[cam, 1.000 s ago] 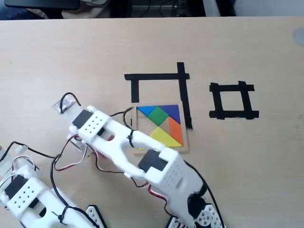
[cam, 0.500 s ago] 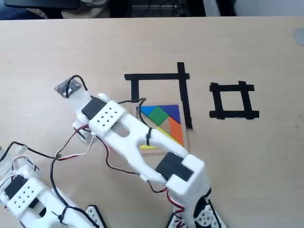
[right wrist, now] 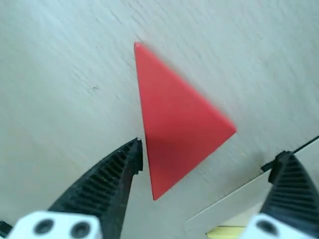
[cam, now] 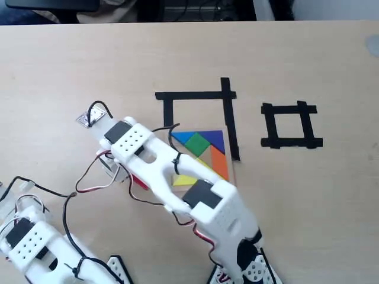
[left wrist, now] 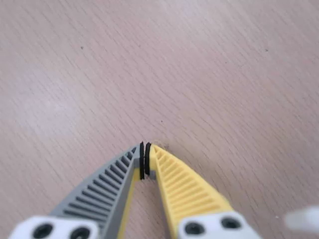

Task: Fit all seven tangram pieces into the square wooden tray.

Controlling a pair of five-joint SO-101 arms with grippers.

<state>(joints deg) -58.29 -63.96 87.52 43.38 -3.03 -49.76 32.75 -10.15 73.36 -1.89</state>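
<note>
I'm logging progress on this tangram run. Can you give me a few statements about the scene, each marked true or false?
1. The right gripper is open above the red triangle. True.
2. The left gripper holds a yellow piece. False: it is shut on nothing, over the bare table.
3. The red triangle sits inside the wooden tray. False: it lies flat on the table, outside the tray's edge.
4. The wooden tray holds a blue piece, a green piece and an orange piece. True.
</note>
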